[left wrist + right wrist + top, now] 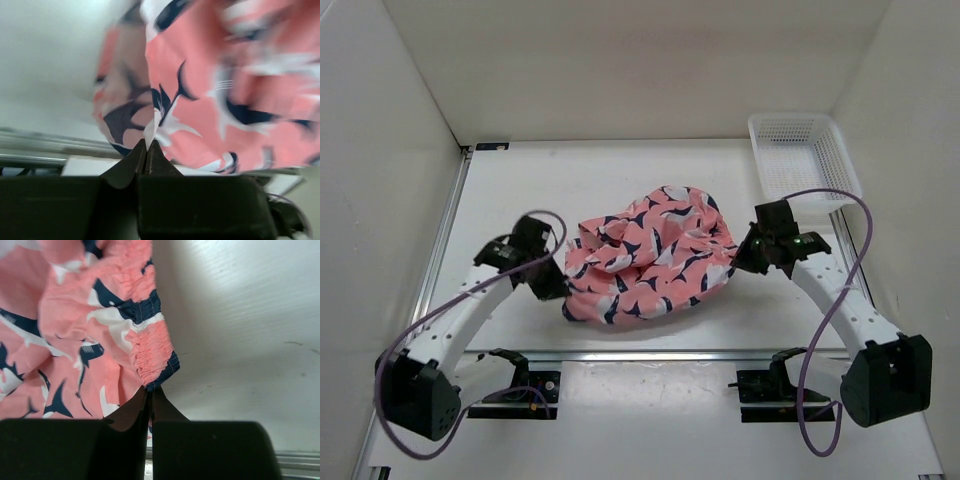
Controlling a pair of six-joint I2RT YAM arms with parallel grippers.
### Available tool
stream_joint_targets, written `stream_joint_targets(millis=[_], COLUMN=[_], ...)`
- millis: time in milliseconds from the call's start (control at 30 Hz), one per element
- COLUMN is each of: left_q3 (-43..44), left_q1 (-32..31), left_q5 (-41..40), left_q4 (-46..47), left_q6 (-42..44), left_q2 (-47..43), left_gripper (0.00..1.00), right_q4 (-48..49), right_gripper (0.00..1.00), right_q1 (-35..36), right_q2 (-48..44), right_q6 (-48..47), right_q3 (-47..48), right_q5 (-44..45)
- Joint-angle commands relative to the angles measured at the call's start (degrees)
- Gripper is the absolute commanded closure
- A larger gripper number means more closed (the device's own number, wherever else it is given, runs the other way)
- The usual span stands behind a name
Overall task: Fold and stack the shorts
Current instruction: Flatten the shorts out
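- The left end effector (558,288) is pressing its two fingers together, with no gap showing between the tips in its own wrist view (146,146).
- A thin edge of the shorts (210,100) is running down into that closed tip. The cloth there is blurred, so the pinch looks real but the exact part of the garment being held is hard to tell.
- The right end effector (744,256) is also closing its fingers tight (150,391), and it is clamping the end of the gathered elastic waistband of the shorts (90,330), where a navy patch meets the pink.
- The shorts (650,255) are hanging bunched between the two end effectors, over the middle of the white counter (520,190), with the left side sagging lower than the right.
- The lower folds seem to be resting on or just above the counter. The overhead view is not settling which.
- A white mesh basket (800,150) is sitting at the far right corner of the counter, apart from the shorts and behind the right arm.
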Motion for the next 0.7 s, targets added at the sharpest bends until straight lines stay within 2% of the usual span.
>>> stream_joint_targets(millis=[0, 133, 233, 367, 400, 467, 500, 533, 600, 633, 667], left_q3=[15.49, 24.73, 30.0, 42.21, 47.63, 51.97, 54.08, 54.62, 54.11, 54.1, 53.06], left_q1=[1.65, 6.49, 11.41, 15.54, 16.16, 16.17, 16.17, 15.56, 15.55, 15.55, 15.55], left_q5=[-5.9, -7.13, -5.31, -3.99, -3.11, -1.44, -0.73, -0.03, -0.02, -0.54, -2.46], left_q4=[-8.86, -9.5, -4.5, -3.85, -4.56, -7.2, -7.2, -7.2, -7.81, -7.82, -8.43], left_q6=[3.48, 9.19, 12.53, 14.91, 16.39, 17.19, 18.33, 18.95, 19.57, 19.57, 20.1], left_q2=[-3.94, 3.34, 13.17, 33.7, 36.72, 42.43, 43.08, 43.08, 42.04, 41.07, 38.36], left_gripper=[0.9, 0.9, 0.9, 0.9, 0.84, 0.74, 0.54, 0.37, 0.15, 0.09, 0.08], right_q4=[-6.45, -7.87, -6.73, -5.93, -5.93, -5.93, -5.93, -5.93, -5.93, -5.93, -5.93], right_gripper=[1.0, 1.0, 1.0, 1.0, 1.0, 1.0, 0.97, 0.82, 0.66, 0.5, 0.41], right_q1=[0.26, 0.26, 0.26, -0.27, -0.27, -0.27, -0.27, -0.79, -0.8, -0.8, -0.8], right_q2=[-3.61, -1.95, 7.59, 22.02, 26.49, 29.68, 32.05, 33.11, 34.53, 34.53, 34.53], right_q6=[-4.39, -7.3, -7.83, -8.44, -8.97, -8.97, -8.97, -8.97, -9.59, -9.59, -9.59], right_q3=[8.76, 14.47, 20.25, 30.72, 32.66, 36.43, 37.33, 38.21, 39.44, 40.14, 40.15], right_q5=[7.3, 10.56, 10.56, 10.04, 9.43, 8.89, 7.42, 6.88, 6.35, 6.35, 6.35])
